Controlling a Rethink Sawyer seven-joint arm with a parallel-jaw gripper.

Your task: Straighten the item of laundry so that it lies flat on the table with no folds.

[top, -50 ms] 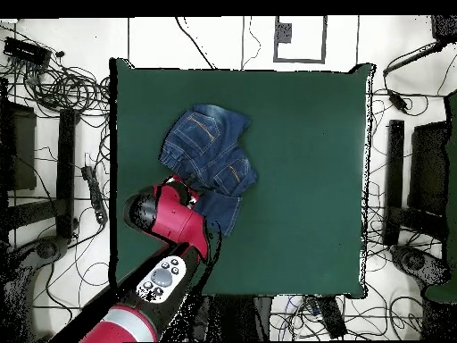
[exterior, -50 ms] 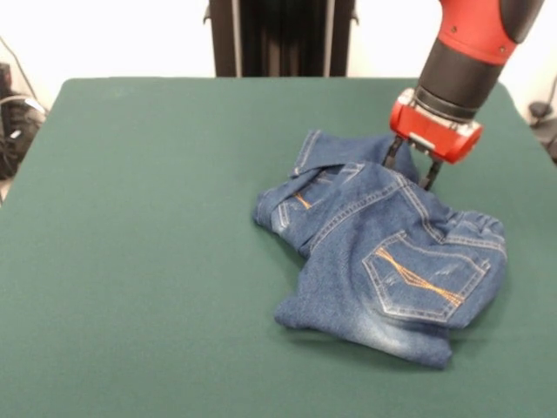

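The item of laundry (exterior, -50 ms: 383, 252) is a small pair of blue jeans lying crumpled on the right half of the green table (exterior, -50 ms: 148, 226). One leg is folded over the other, and a back pocket with orange stitching faces up. My gripper (exterior, -50 ms: 411, 167) stands at the jeans' far edge, its two dark fingers (exterior, -50 ms: 428, 178) apart and their tips down at the denim, with a bit of the cloth showing in the gap. From overhead the jeans (top, -50 ms: 207, 150) lie bunched near the table's (top, -50 ms: 303, 179) left side. The red wrist (top, -50 ms: 178, 204) covers the fingers there.
Cables and stands (top, -50 ms: 54, 98) lie on the floor round the table. A black pedestal (exterior, -50 ms: 280, 35) rises behind the far edge. The jeans lie about midway between the near and far edges of the table (top, -50 ms: 114, 161).
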